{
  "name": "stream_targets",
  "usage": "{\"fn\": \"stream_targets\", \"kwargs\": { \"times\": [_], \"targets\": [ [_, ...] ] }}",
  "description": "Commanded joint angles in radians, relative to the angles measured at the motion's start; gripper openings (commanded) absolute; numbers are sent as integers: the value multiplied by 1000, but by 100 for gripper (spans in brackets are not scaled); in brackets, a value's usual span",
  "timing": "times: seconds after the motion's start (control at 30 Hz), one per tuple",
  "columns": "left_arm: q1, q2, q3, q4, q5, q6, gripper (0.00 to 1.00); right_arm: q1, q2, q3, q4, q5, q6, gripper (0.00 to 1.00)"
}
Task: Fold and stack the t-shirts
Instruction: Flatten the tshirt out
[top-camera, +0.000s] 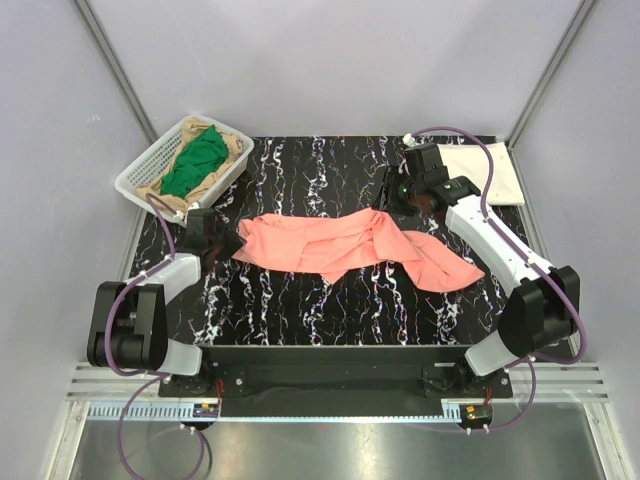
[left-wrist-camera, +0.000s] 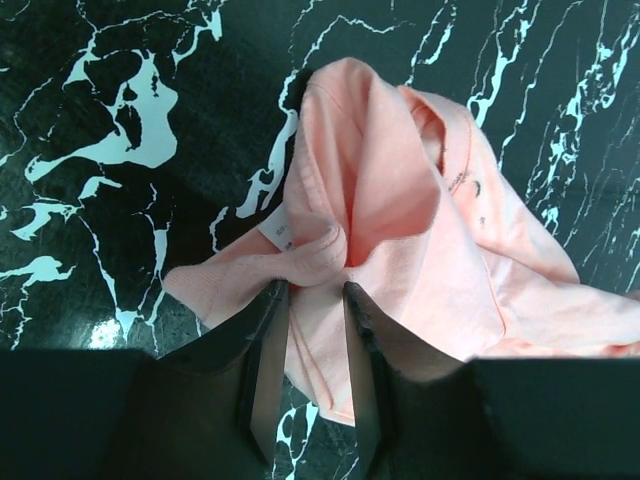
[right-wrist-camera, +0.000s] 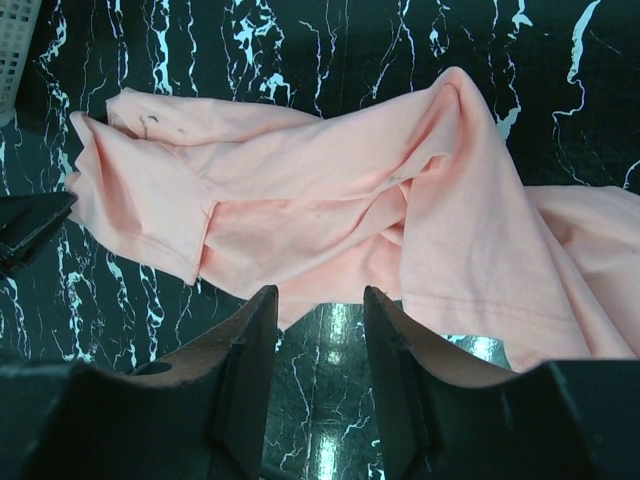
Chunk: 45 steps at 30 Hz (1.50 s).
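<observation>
TWO ARMS, ONE SHIRT: The salmon-pink t-shirt (top-camera: 330, 245) lies crumpled across the middle of the marbled black table (top-camera: 300, 320). Its long axis runs left to right, and its right end sags toward the near side.

My left gripper (left-wrist-camera: 315, 290) sits at the shirt's left end, with the whole garment stretching away from it to the right. Its jaws stand narrow with a rolled lip of cloth at their tips, and I cannot tell whether that fold is pinched or only nudged. My right gripper (right-wrist-camera: 320, 298) hangs at the shirt's far edge, right of its middle. Its jaws are parted and hold nothing; a hem lies just at their mouth and bare table shows between them.

As I judge it, the coming move turns on that line. Each arm is nearer its own end, and a clean spread wants them drawing apart along the long axis.

Well apart from this, a cream-white t-shirt (top-camera: 485, 170) lies flat at the far right corner. A green t-shirt (top-camera: 195, 160) and a tan t-shirt (top-camera: 235, 140) sit heaped in the white mesh basket (top-camera: 135, 182) at far left.

Hard to read: the pink shirt is doubled over itself, so collar and sleeves cannot be sorted out. A small white label (left-wrist-camera: 276, 233) beside my left jaws may mark the neck. From above, both sets of fingers show beyond their wrists. The shirt's right end is cut off in the right wrist view, and my right arm covers part of the cream shirt.
</observation>
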Motion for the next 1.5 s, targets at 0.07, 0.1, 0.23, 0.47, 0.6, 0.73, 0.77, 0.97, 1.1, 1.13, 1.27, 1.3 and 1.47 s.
{"fn": "stream_targets", "kwargs": {
  "times": [0.07, 0.1, 0.23, 0.47, 0.6, 0.73, 0.77, 0.97, 1.1, 1.13, 1.27, 1.3, 1.47],
  "targets": [
    [-7, -72, -6, 73, 16, -18, 33, 5, -38, -12, 45, -20, 19, 48],
    [-7, -77, -8, 74, 17, -18, 33, 5, -37, -13, 47, -23, 20, 48],
    [-12, -94, -12, 77, 27, -27, 35, 5, -31, -18, 56, -30, 25, 48],
    [-17, -77, -21, 94, 36, -17, 35, 5, -38, -33, 61, -36, 28, 49],
    [-17, -78, -21, 53, -1, -11, 35, 5, -51, -35, 59, -32, 25, 49],
    [-17, -106, -44, 37, -90, 15, 35, 5, -54, -39, 61, -41, 22, 49],
    [-17, -107, -50, 45, -87, 15, 35, 5, -52, -38, 61, -44, 22, 49],
    [-17, -83, -104, 123, -65, -6, 38, 5, -48, -38, 64, -56, 28, 50],
    [-17, -51, -106, 148, -65, -9, 43, 5, -58, -35, 64, -53, 25, 50],
    [-17, -45, -103, 156, -67, -12, 43, 5, -60, -35, 65, -52, 25, 50],
    [-17, -14, -90, 185, -67, -14, 44, 5, -68, -35, 65, -47, 24, 50],
    [-17, -5, -86, 192, -67, -15, 44, 5, -68, -36, 64, -47, 22, 50],
    [-18, -3, -81, 219, -65, -18, 41, 5, -58, -42, 64, -44, 20, 50]
  ]
}}
